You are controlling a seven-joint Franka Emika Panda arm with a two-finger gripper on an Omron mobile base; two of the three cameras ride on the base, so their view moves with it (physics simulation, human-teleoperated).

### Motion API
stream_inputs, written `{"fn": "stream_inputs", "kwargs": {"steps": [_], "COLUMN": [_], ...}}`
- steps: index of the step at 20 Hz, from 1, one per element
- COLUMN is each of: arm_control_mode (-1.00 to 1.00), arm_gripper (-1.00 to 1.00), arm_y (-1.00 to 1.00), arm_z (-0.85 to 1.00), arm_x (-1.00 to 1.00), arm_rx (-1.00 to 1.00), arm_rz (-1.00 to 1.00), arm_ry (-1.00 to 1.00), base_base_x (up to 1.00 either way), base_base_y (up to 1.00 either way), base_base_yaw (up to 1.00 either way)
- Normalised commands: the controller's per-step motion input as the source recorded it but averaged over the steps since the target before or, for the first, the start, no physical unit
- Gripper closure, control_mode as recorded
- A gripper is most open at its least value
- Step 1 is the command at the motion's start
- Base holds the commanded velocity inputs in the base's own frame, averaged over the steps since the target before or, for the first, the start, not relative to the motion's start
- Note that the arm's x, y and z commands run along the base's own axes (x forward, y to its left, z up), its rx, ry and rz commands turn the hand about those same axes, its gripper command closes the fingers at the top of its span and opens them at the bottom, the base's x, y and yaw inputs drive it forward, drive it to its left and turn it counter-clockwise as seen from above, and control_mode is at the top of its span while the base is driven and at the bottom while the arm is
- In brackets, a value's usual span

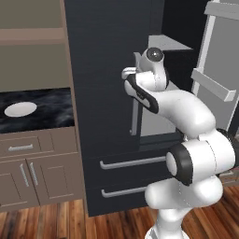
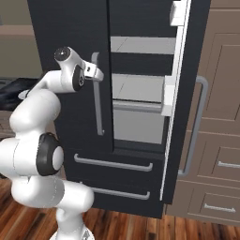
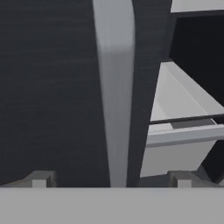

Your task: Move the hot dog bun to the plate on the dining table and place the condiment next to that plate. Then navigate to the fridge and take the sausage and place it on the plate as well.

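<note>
- The pincer (image 3: 112,179) stands wide and holds nothing; its tips straddle the grey handle (image 3: 114,100) of the shut left door at centre frame in the hand view.
- The fridge (image 2: 75,42) has been reached, so the navigation step looks done. Its right door (image 2: 185,98) is swung open at the right of the right base view, with pale shelves (image 2: 140,86) exposed.
- No sausage can be made out on those shelves; taking it and plating it are judged outstanding.
- A small white plate (image 1: 20,109) lies on the far surface (image 1: 46,107), left edge of the left base view.
</note>
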Motion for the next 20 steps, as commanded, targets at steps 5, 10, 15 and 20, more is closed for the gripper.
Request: {"fn": "stream_inputs", "kwargs": {"steps": [5, 10, 15, 20], "arm_control_mode": [-1.00, -1.00, -1.00, -1.00], "arm_gripper": [-1.00, -1.00, -1.00, -1.00], "arm_y": [-0.06, -0.04, 0.00, 0.00], "arm_z": [-0.15, -0.13, -0.10, -0.11], "arm_x": [0.54, 0.55, 0.54, 0.46], "arm_rx": [0.00, 0.00, 0.00, 0.00], "arm_rz": [0.00, 0.00, 0.00, 0.00], "arm_ry": [0.00, 0.00, 0.00, 0.00], "base_base_x": [0.00, 0.00, 0.00, 0.00], "base_base_y": [0.00, 0.00, 0.00, 0.00], "base_base_yaw": [0.00, 0.00, 0.00, 0.00]}}
